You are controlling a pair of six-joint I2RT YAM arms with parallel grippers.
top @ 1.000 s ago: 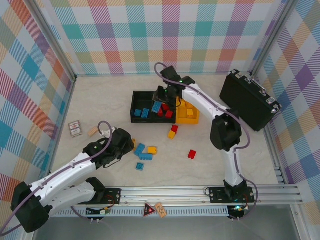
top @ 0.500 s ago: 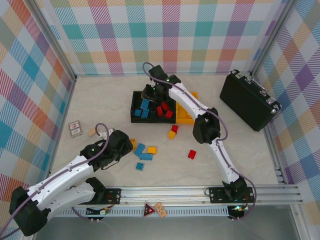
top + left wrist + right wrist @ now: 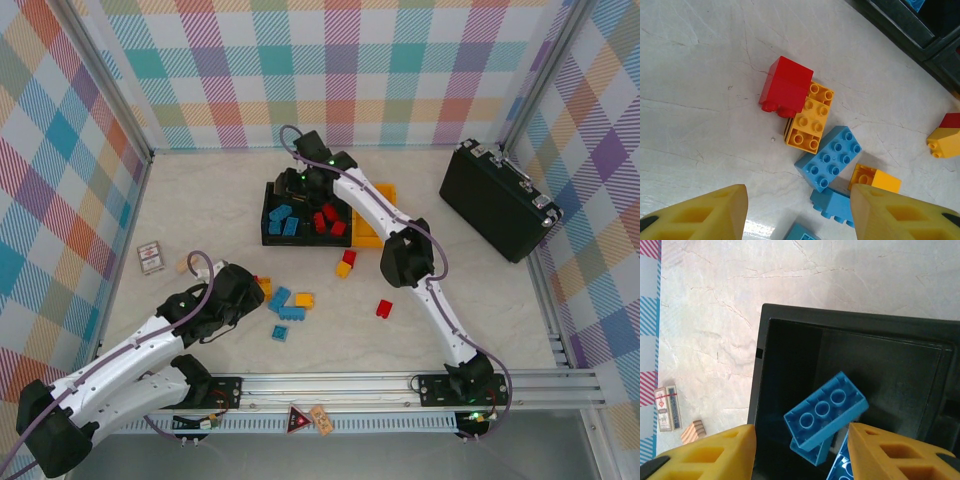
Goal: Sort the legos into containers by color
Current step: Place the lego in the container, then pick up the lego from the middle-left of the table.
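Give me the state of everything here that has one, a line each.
Left fingers, open, empty, above loose legos.
Right fingers, open above left black bin.
Blue lego below them, tilted inside that bin.
Left black bin, holds blue legos.
Middle black bin, holds red legos.
Yellow bin, partly hidden by right arm.
Loose legos, unsorted on table.
Black case, shut.

Robot lab cell, plaid fabric walls (image 3: 330, 70), aluminium frame rail (image 3: 350, 385)

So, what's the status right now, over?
Right end effector open over black bin, blue lego lying tilted inside. Left end effector open above loose legos. Nothing in the way.
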